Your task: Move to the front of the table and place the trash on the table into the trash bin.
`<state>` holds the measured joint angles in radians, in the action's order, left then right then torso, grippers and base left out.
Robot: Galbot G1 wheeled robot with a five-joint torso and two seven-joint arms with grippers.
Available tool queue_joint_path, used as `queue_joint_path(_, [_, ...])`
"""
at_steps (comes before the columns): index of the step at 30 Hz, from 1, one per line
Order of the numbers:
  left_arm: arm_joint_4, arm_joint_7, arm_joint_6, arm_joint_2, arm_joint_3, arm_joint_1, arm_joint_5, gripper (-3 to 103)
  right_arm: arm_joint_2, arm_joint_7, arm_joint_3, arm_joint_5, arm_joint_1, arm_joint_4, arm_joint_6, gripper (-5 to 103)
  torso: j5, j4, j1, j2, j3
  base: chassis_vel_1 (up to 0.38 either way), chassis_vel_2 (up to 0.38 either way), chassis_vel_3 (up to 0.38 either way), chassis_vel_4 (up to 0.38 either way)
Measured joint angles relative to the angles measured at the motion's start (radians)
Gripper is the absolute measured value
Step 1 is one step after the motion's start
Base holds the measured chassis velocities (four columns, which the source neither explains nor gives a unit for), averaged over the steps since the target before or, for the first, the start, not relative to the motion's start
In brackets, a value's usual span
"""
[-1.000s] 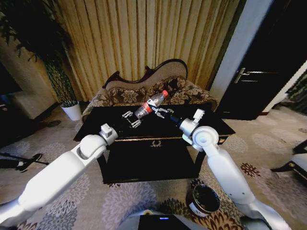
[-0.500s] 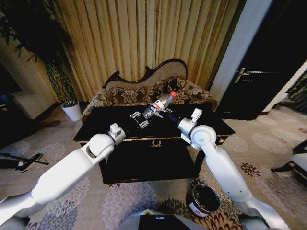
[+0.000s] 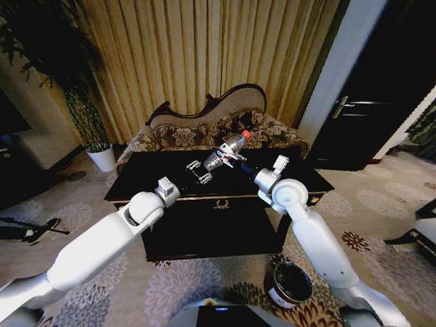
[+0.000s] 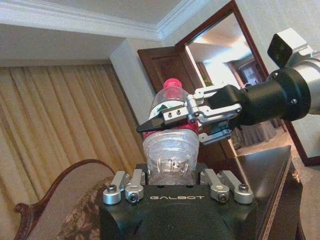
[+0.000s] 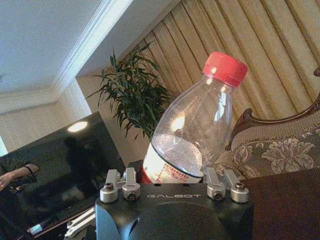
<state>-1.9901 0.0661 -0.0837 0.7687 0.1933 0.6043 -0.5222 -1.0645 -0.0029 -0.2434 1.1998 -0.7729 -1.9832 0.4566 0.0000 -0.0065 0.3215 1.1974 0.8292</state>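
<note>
The left gripper (image 3: 201, 172) clamps the base of the bottle (image 3: 228, 150); the right gripper (image 3: 228, 158) pinches its labelled middle, above the table (image 3: 136, 178). The trash bin (image 3: 288, 284) waits below, right; nothing binned yet.

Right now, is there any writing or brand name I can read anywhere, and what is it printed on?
"GALBOT": on the black body of the left pincer.
"GALBOT": on the black body of the right pincer.
Red label print on the plastic bottle: too small to read.
White label on the trash bin: too blurred to read.
</note>
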Motion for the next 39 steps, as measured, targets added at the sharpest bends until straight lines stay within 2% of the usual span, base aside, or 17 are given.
queue_joint_path(3, [-0.005, -0.010, -0.012, 0.000, -0.001, 0.005, -0.001, 41, -0.001, 0.000, -0.004, -0.004, -0.005, -0.003, -0.002, 46, -0.0001, 0.0000, 0.000, 0.000, 0.000, 0.000, 0.000, 0.000, 0.000])
queue_joint_path(5, [-0.007, -0.020, -0.019, 0.000, -0.005, 0.012, -0.002, 52, -0.002, 0.001, -0.012, -0.009, -0.010, -0.005, -0.005, 42, -0.0001, 0.0000, 0.000, 0.000, 0.000, 0.000, 0.000, 0.000, 0.000])
queue_joint_path(6, [-0.008, -0.025, -0.020, 0.000, -0.008, 0.016, -0.003, 57, -0.002, 0.001, -0.016, -0.009, -0.012, -0.006, -0.005, 36, 0.0000, -0.0001, 0.000, 0.000, 0.000, 0.000, 0.000, 0.000, 0.000])
queue_joint_path(8, [-0.008, -0.027, -0.021, 0.000, -0.009, 0.017, -0.003, 57, -0.002, 0.002, -0.018, -0.010, -0.013, -0.006, -0.005, 36, -0.0001, -0.0001, 0.000, 0.000, 0.000, 0.000, 0.000, 0.000, 0.000])
queue_joint_path(11, [-0.010, -0.031, -0.026, -0.004, -0.027, 0.032, -0.008, 74, 0.000, 0.003, -0.028, -0.009, -0.015, -0.008, -0.005, 29, -0.0001, -0.0001, 0.000, 0.000, 0.000, 0.000, 0.000, 0.000, 0.000])
queue_joint_path(13, [-0.012, -0.033, -0.027, -0.005, -0.033, 0.039, -0.011, 79, 0.001, 0.003, -0.031, -0.009, -0.016, -0.009, -0.005, 29, -0.0001, -0.0001, 0.000, 0.000, 0.000, 0.000, 0.000, 0.000, 0.000])
queue_joint_path(16, [-0.023, -0.038, -0.033, -0.010, -0.056, 0.063, -0.021, 94, 0.005, 0.004, -0.041, -0.007, -0.020, -0.009, -0.005, 29, -0.0001, -0.0001, 0.000, 0.000, 0.000, 0.000, 0.000, 0.000, 0.000])
queue_joint_path(19, [-0.034, -0.045, -0.039, -0.013, -0.079, 0.085, -0.033, 98, 0.007, 0.004, -0.050, -0.007, -0.024, -0.007, -0.005, 29, -0.0001, -0.0001, 0.000, 0.000, 0.000, 0.000, 0.000, 0.000, 0.000])
queue_joint_path(26, [-0.089, -0.085, -0.058, -0.025, -0.222, 0.202, -0.117, 100, 0.010, 0.004, -0.122, -0.038, -0.081, -0.004, -0.025, 29, -0.0001, 0.0000, 0.000, 0.000, 0.000, 0.000, 0.000, 0.000, 0.000])
queue_joint_path(29, [-0.113, -0.107, -0.066, -0.029, -0.305, 0.267, -0.157, 100, 0.015, 0.004, -0.172, -0.105, -0.136, -0.004, -0.053, 29, 0.0000, 0.0000, 0.000, 0.000, 0.000, 0.000, 0.000, 0.000, 0.000])
queue_joint_path(30, [-0.123, -0.146, -0.067, -0.026, -0.341, 0.298, -0.162, 100, 0.014, 0.004, -0.193, -0.172, -0.173, -0.002, -0.076, 29, 0.0000, 0.0000, 0.000, 0.000, 0.000, 0.000, 0.000, 0.000, 0.000])
queue_joint_path(31, [-0.123, -0.146, -0.067, -0.026, -0.341, 0.298, -0.162, 100, 0.014, 0.004, -0.193, -0.172, -0.173, -0.002, -0.076, 29, 0.0000, 0.0000, 0.000, 0.000, 0.000, 0.000, 0.000, 0.000, 0.000])
queue_joint_path(33, [-0.129, -0.245, -0.090, -0.011, -0.377, 0.331, -0.158, 100, 0.010, 0.004, -0.213, -0.275, -0.221, 0.011, -0.107, 29, 0.0000, -0.0001, 0.000, 0.000, 0.000, 0.000, 0.000, 0.000, 0.000])
queue_joint_path(35, [-0.130, -0.267, -0.098, -0.007, -0.383, 0.336, -0.156, 100, 0.008, 0.004, -0.216, -0.295, -0.229, 0.014, -0.112, 29, -0.0001, -0.0001, 0.000, 0.000, 0.000, 0.000, 0.000, 0.000, 0.000])
queue_joint_path(36, [-0.131, -0.350, -0.125, 0.010, -0.413, 0.358, -0.149, 100, 0.002, 0.003, -0.232, -0.377, -0.271, 0.028, -0.133, 29, 0.0000, -0.0002, 0.000, 0.000, 0.000, 0.000, 0.000, 0.000, 0.000])
queue_joint_path(38, [-0.134, -0.376, -0.153, 0.021, -0.459, 0.385, -0.144, 100, -0.002, 0.003, -0.251, -0.433, -0.305, 0.036, -0.141, 29, -0.0001, -0.0002, 0.000, 0.000, 0.000, 0.000, 0.000, 0.000, 0.000])
queue_joint_path(39, [-0.145, -0.386, -0.185, 0.028, -0.528, 0.421, -0.148, 100, -0.005, 0.003, -0.284, -0.474, -0.349, 0.038, -0.145, 29, -0.0001, -0.0003, 0.000, 0.000, 0.000, 0.000, 0.000, 0.000, 0.000])
